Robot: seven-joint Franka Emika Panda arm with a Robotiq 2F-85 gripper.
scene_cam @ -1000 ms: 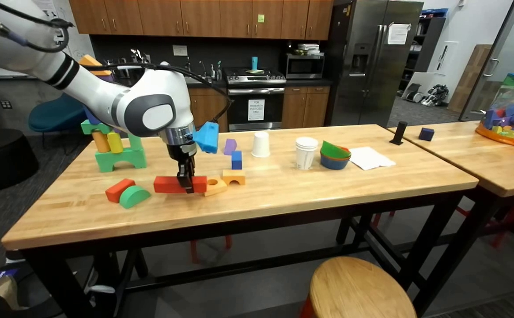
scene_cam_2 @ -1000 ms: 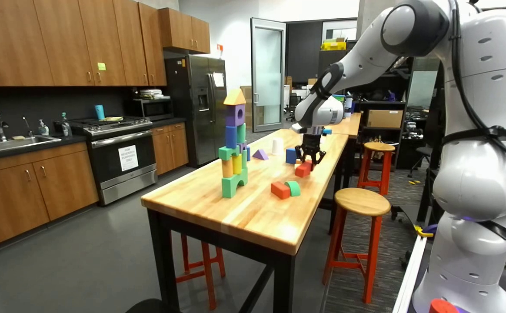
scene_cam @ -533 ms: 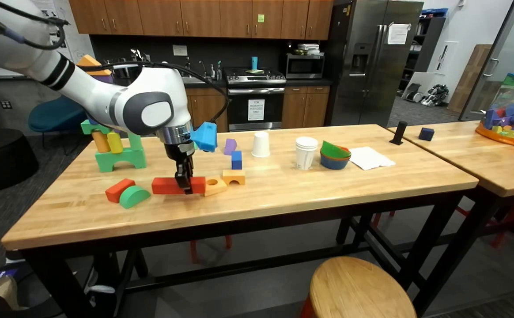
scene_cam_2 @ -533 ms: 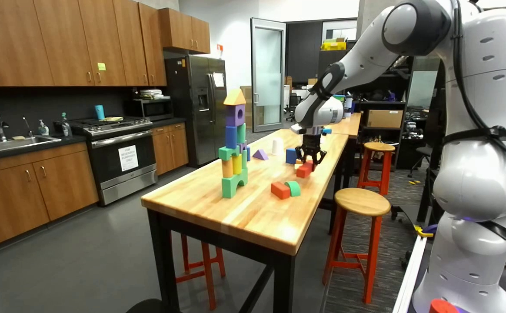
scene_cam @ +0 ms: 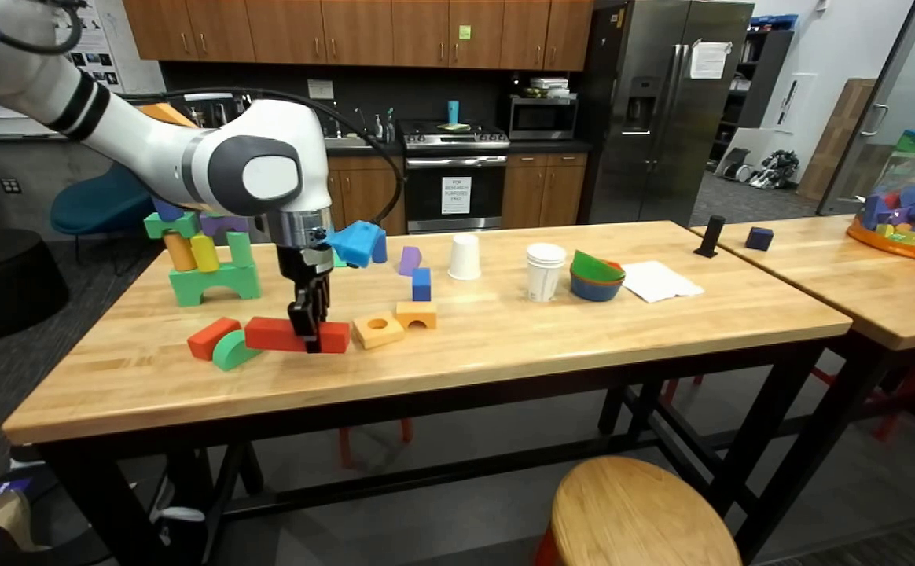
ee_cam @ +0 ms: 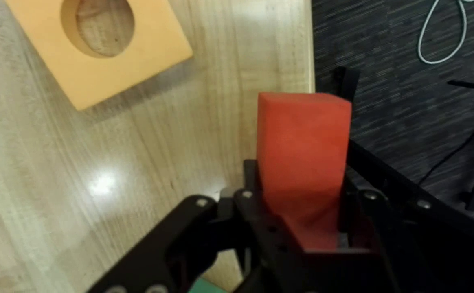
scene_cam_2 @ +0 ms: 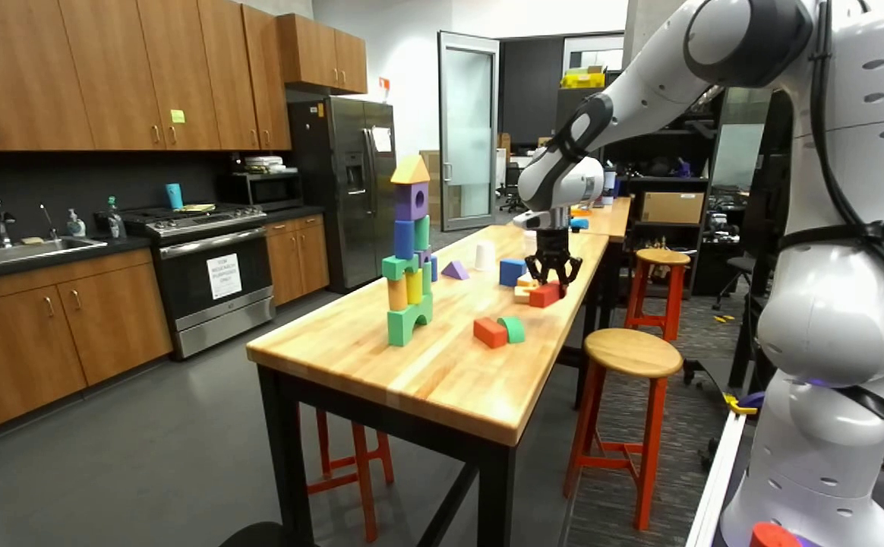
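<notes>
My gripper (scene_cam: 310,338) is shut on the middle of a long red block (scene_cam: 275,334), a finger on each side of it. In the wrist view the red block (ee_cam: 304,138) juts forward from between the fingers and covers part of the table edge. It seems to hang slightly above the tabletop, though the exact height is hard to tell. An orange block with a round hole (scene_cam: 379,330) lies beside it. Near its other end are a green half-round block (scene_cam: 233,351), partly hidden by it, and a shorter red block (scene_cam_2: 490,332).
A tower of coloured blocks (scene_cam_2: 404,239) stands at the table's end. An orange arch block (scene_cam: 416,314), a blue block (scene_cam: 421,284), a purple triangle (scene_cam_2: 455,270), white cups (scene_cam: 545,271) and nested bowls (scene_cam: 595,283) are on the table (scene_cam: 505,346). A stool (scene_cam_2: 632,352) stands alongside.
The gripper has carried the long red block away from the orange holed block and toward the green half-round, nearer the table's long edge. It stays gripped; the other blocks look unmoved.
</notes>
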